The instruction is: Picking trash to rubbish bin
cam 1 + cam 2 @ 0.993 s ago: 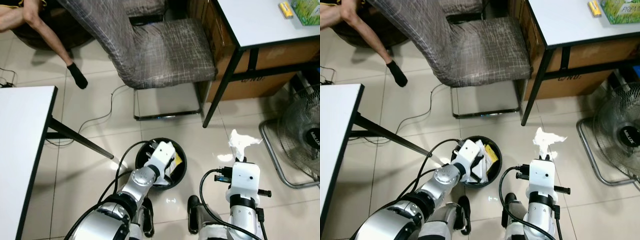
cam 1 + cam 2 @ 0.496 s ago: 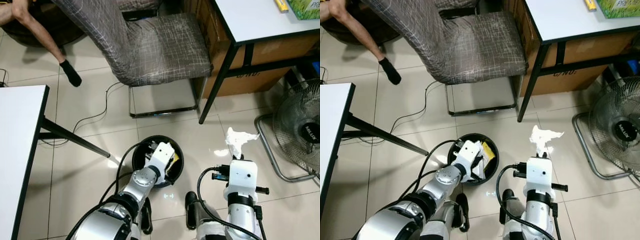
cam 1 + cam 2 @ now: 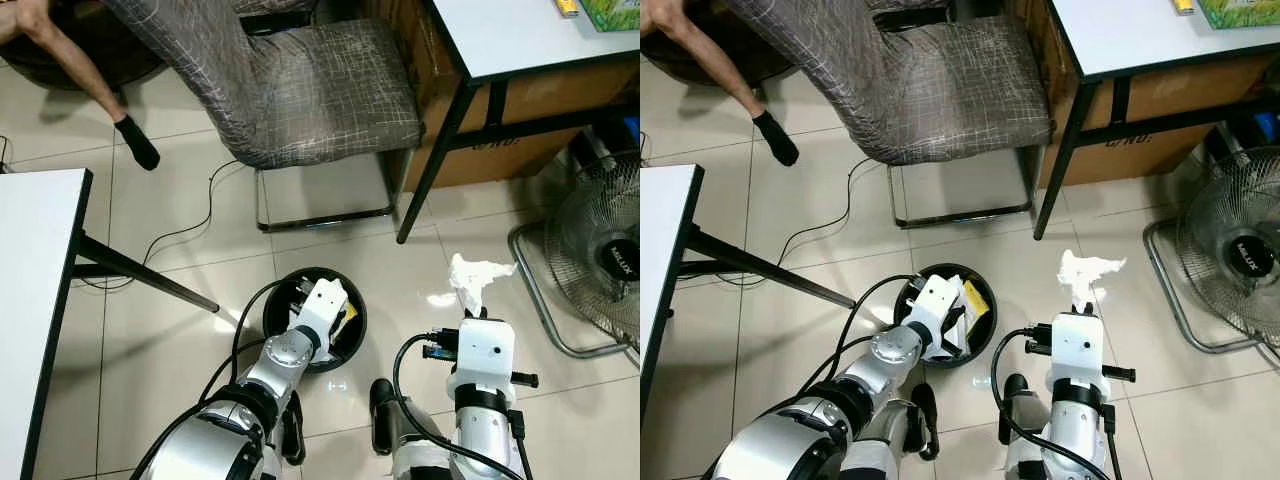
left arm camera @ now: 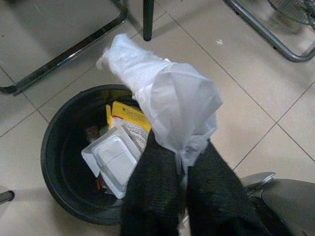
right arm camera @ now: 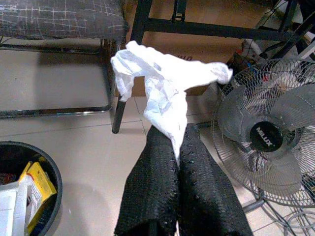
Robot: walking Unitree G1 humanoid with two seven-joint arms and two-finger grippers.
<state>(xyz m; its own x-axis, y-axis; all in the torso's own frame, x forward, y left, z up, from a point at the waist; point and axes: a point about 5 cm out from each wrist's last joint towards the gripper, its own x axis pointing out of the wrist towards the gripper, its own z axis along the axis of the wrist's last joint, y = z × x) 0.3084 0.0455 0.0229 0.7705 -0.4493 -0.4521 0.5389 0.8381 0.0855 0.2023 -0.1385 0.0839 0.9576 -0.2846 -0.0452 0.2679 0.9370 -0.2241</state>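
We see a black rubbish bin (image 3: 283, 308) holding yellow and white packaging (image 4: 118, 152). Our black-fingered left gripper (image 4: 182, 179) and right gripper (image 5: 178, 160) each pinch white tissue (image 5: 165, 83). The chair (image 3: 300, 90) is grey-brown with pale crosshatch lines, and the floor tiles (image 3: 160, 340) are beige.

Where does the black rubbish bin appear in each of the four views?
Left eye view: rubbish bin low centre, under the left gripper.
Right eye view: low centre.
Left wrist view: beneath the held tissue.
Right wrist view: bottom-left corner.
Shared landmark: yellow packet inside.
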